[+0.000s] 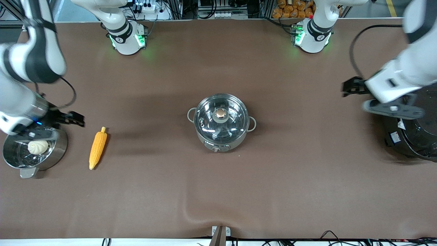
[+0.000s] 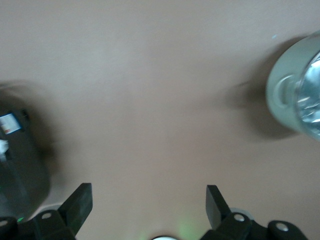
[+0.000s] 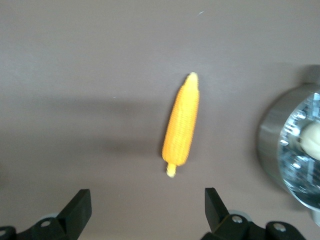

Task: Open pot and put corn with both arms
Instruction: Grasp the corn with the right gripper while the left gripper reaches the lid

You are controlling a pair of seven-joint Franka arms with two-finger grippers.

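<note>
Sitting mid-table: the pot [image 1: 221, 122], round shiny steel with two small loop side handles, a front control knob and a glass lid [image 1: 221, 118] closed on it, topped by a copper-coloured knob [image 1: 221, 112].
Corn: the corn [image 1: 97, 148], a tapered yellow-orange cob with ribbed kernels, lies flat on the brown table cover [image 1: 218, 191], well apart from the pot, toward the right arm's end.
Right gripper: the right gripper [image 1: 73, 118] hangs in the air near the corn and just beside the steamer pot; its black fingers are spread wide and hold nothing.
Left gripper: the left gripper [image 1: 348, 87] hangs over bare cover beside the rice cooker, well apart from the pot; fingers spread wide, empty.
Right wrist view only: the corn's [image 3: 182, 125] stem tip points toward the fingers [image 3: 76, 212].
Left wrist view only: the pot's [image 2: 295, 92] rounded wall and one loop handle, blurred.
Around: a steel steamer pot [image 1: 51, 152] holding a white round bun [image 1: 37, 147] lies beside the corn; a big black rice cooker [image 1: 414, 136] is partly covered by the left arm.
</note>
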